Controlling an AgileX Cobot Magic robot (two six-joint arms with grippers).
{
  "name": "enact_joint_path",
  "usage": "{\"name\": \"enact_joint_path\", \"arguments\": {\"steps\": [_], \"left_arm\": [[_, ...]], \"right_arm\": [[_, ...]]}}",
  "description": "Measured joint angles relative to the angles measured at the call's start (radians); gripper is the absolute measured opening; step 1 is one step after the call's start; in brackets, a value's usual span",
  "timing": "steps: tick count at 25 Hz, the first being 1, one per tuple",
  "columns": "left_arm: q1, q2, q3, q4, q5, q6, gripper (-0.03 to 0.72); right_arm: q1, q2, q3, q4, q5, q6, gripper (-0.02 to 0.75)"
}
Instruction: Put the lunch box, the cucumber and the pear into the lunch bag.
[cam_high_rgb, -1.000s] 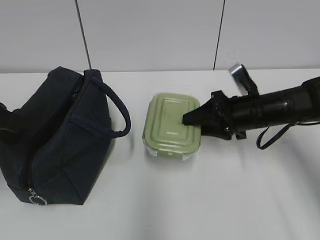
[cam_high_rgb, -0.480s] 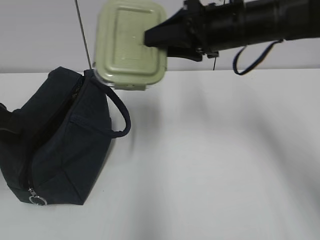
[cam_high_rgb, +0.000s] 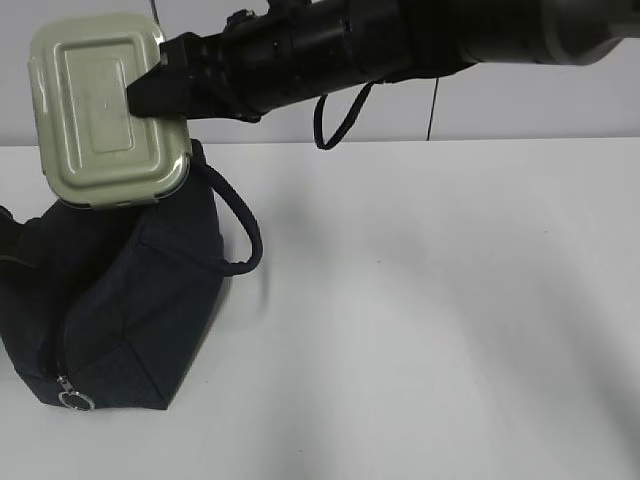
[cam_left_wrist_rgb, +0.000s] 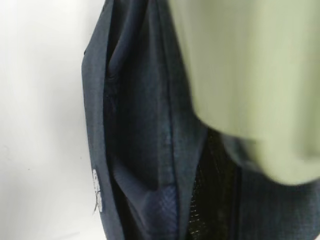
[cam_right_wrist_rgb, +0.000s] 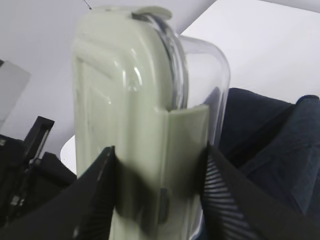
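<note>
right claw (cam_right_wrist_rgb: 157, 187) | clamps lunch box (cam_high_rgb: 105, 110) | above lunch bag (cam_high_rgb: 120, 290)

The box (cam_high_rgb: 105, 110) has a matt sage plastic lid; its body (cam_right_wrist_rgb: 207, 85) is clear and glossy. The bag (cam_high_rgb: 120, 300) is dark woven cloth with a padded handle (cam_high_rgb: 235, 225) and a shiny metal ring (cam_high_rgb: 73, 401). The table (cam_high_rgb: 430, 330) looks smooth, white, faintly sheened.

The lunch box (cam_high_rgb: 108, 108), clear with a pale green lid, hangs tipped on its side above the dark blue lunch bag (cam_high_rgb: 110, 300), which sits near the counter's left edge.
</note>
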Motion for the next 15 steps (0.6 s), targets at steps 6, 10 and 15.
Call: {"name": "enact_joint_path", "arguments": {"steps": [6,10,15], "left_arm": [[0.000,0.000,-0.001,0.000,0.000,0.000,-0.015],[0.000,0.000,-0.001,0.000,0.000,0.000,-0.015],[0.000,0.000,-0.001,0.001,0.002,0.000,-0.015]], "right_arm": [[0.002,0.064,-0.024,0.069,-0.019,0.002,0.354],[0.004,0.067,-0.026,0.079,-0.028,0.000,0.354],[0.004,0.068,-0.068,0.086,-0.008,0.000,0.353]]}}
